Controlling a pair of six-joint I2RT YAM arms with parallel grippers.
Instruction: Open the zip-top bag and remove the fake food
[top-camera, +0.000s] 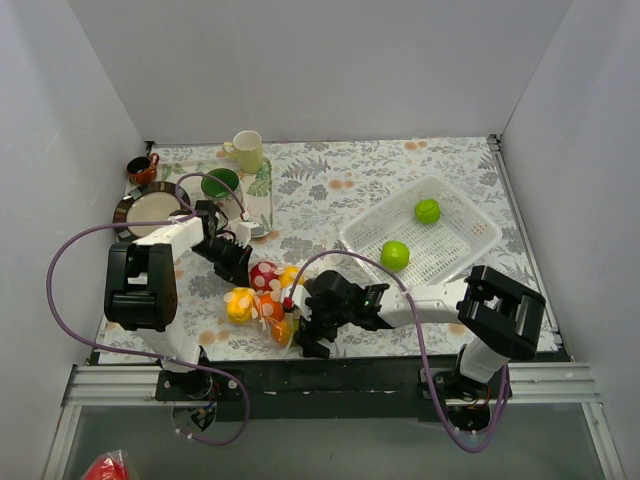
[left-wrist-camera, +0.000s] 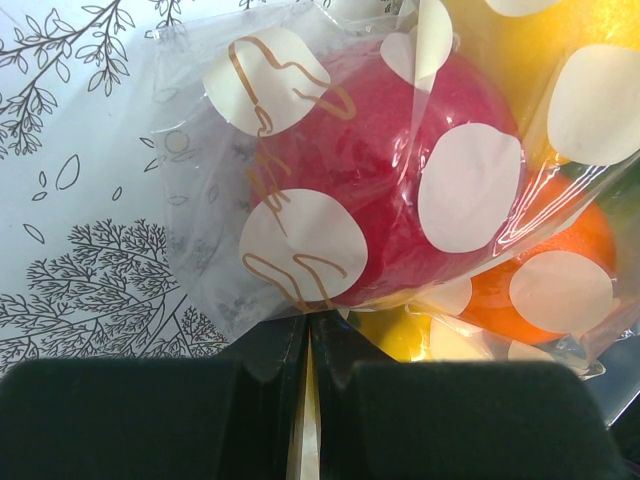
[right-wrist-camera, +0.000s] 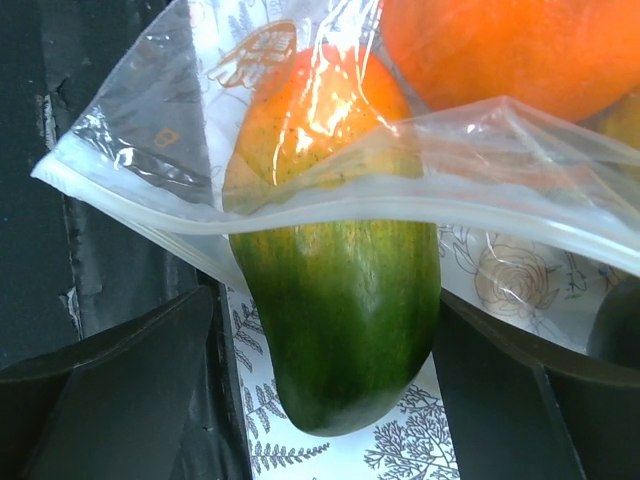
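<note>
The zip-top bag (top-camera: 262, 295), clear with white dots, lies on the floral cloth between my two grippers, with red, yellow and orange fake food inside. My left gripper (top-camera: 238, 262) is shut on the bag's far edge; in the left wrist view its jaws (left-wrist-camera: 308, 330) pinch the plastic just below a red fruit (left-wrist-camera: 380, 200). My right gripper (top-camera: 300, 318) is open at the bag's near mouth. In the right wrist view a green-to-orange fruit (right-wrist-camera: 340, 320) sticks out of the open bag (right-wrist-camera: 150, 130) between my fingers (right-wrist-camera: 120, 380). Two green fruits (top-camera: 428, 211) (top-camera: 394, 254) lie in the basket.
The white slotted basket (top-camera: 470, 215) stands at the right. A cream mug (top-camera: 246, 150), a green mug (top-camera: 221, 184), a brown cup (top-camera: 141, 169) and a plate (top-camera: 150, 208) sit at the back left. The table's black front edge (right-wrist-camera: 40, 200) is just beside my right gripper.
</note>
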